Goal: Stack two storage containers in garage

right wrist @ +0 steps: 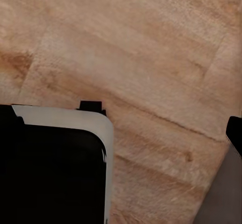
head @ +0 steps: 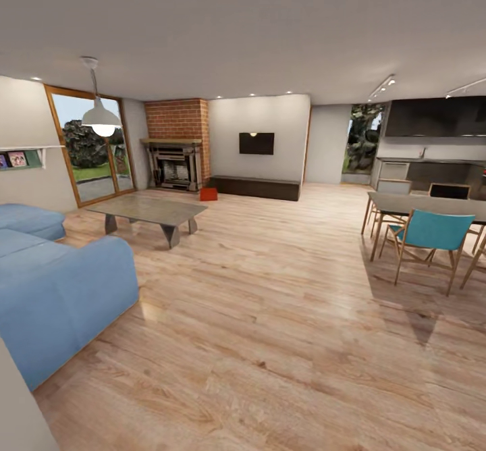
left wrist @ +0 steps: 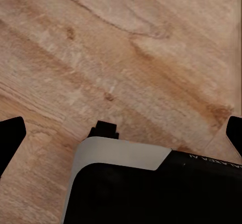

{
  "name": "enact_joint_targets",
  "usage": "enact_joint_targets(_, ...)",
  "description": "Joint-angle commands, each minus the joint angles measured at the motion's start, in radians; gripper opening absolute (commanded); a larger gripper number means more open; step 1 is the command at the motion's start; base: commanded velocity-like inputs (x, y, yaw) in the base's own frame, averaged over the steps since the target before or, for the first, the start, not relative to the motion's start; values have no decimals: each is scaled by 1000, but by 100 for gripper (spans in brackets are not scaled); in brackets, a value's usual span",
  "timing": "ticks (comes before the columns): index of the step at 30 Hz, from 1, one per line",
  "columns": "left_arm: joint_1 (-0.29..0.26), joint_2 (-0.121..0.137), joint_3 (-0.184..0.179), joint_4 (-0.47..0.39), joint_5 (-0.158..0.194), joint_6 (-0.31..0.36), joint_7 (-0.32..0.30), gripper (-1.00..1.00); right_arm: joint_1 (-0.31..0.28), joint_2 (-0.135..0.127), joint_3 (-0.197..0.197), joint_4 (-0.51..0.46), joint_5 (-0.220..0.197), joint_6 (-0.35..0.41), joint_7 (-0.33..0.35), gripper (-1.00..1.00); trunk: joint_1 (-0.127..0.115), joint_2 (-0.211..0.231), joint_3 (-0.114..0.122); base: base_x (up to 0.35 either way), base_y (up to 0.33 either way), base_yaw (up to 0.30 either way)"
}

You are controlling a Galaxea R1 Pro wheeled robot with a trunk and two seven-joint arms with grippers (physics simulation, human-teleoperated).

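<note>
storage container (head: 208, 194) far off, left of frame centre by brick fireplace (head: 177, 147) | I can't tell jaw state either arm | neither arm nearer

**Head cam wide on room, wrist cams straight down at floor**

Head view: standing height, faces level across the living room toward the brick fireplace (head: 177, 121) at the far wall, far off. Wood-plank floor (head: 270, 316) runs from the fireplace to the camera. Left wrist view: close, points down at the planks (left wrist: 126, 48), robot base (left wrist: 151, 183) in frame. Right wrist view: same, close on planks (right wrist: 141, 58). All three share the floor.
</note>
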Motion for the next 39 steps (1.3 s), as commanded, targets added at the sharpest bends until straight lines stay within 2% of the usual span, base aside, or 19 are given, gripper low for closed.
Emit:
enact_joint_targets(1, -1, 0, -7, 1, 8, -3, 3, 100, -1, 1, 8, 3, -7, -4, 0, 100, 1, -1, -1, 322, 0, 0)
enact_joint_targets(18, -1, 0, -7, 1, 8, -1, 2, 100, -1, 2, 17, 3, -6, 1, 0, 100, 1, -1, -1, 322, 0, 0)
enact_joint_targets(31, -1, 0, -7, 1, 6, 1, 2, 100, -1, 2, 1, 3, -13, 1, -2, 100, 1, -1, -1, 322, 0, 0)
enact_joint_targets(39, -1, -1, -7, 1, 6, 4, 2, 100, -1, 2, 9, 3, -5, -2, -1, 100, 1, -1, -1, 322, 0, 0)
